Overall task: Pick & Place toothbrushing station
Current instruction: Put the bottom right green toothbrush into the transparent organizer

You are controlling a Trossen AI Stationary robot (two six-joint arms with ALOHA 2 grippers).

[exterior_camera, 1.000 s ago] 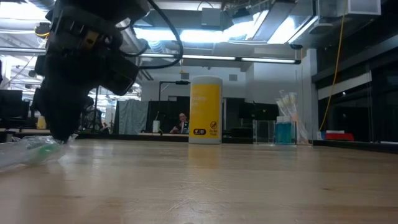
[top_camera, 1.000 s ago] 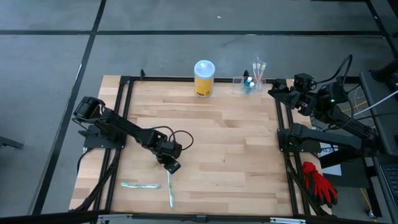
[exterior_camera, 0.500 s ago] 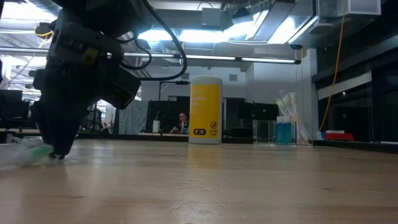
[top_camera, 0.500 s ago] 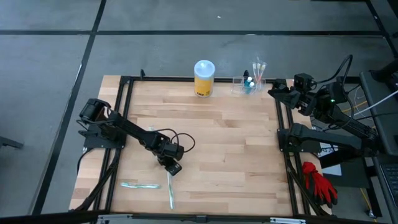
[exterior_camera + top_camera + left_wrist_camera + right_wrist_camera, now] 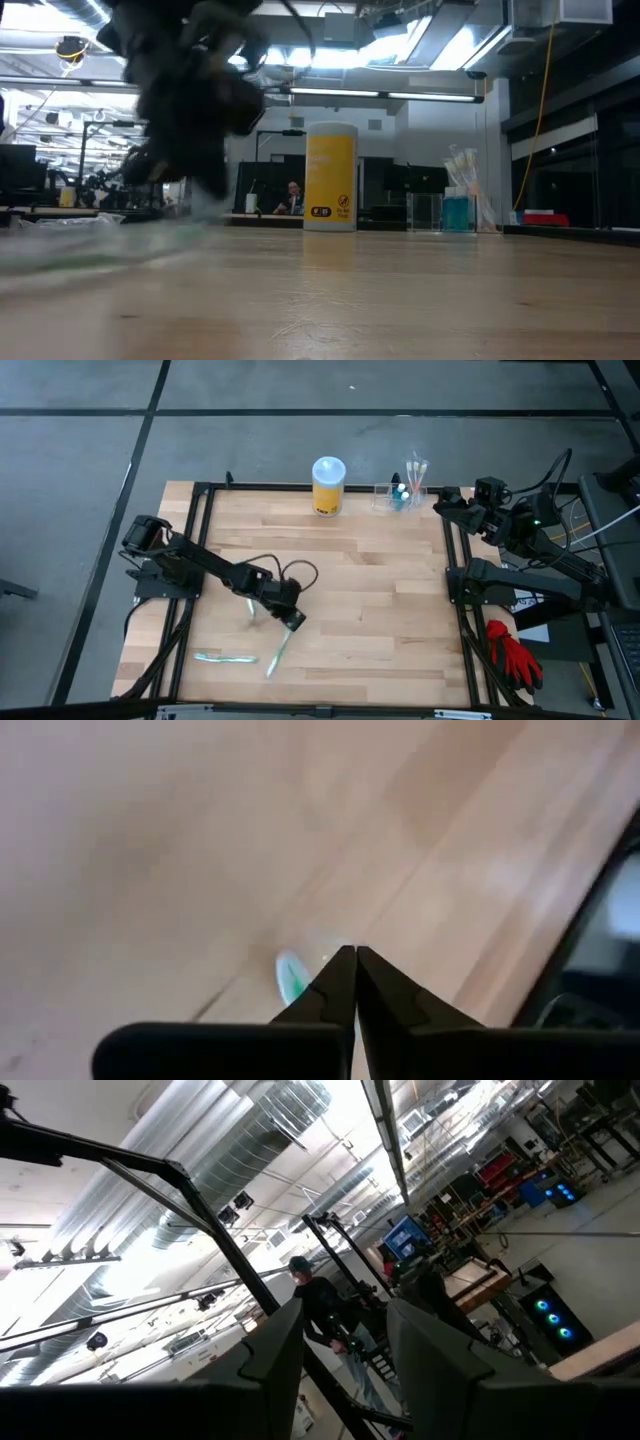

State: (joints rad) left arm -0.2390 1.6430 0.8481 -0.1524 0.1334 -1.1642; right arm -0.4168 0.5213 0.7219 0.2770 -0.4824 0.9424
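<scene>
Left gripper (image 5: 293,620) low over bench (image 5: 380,610) mid-front, fingers pressed together on the head end of a toothbrush (image 5: 275,655); brush trails toward the front edge. Wrapped packet (image 5: 225,657) lies just beside it. Toothbrushing station (image 5: 392,497), clear holder, at the far edge right of yellow canister (image 5: 328,485). Right gripper (image 5: 440,506) parked at far right corner, fingers spread

Station (image 5: 391,496): at the table (image 5: 380,600) back edge, right of the canister (image 5: 327,485).
Toothbrush (image 5: 277,653): front left, beside a packet (image 5: 225,657).
</scene>
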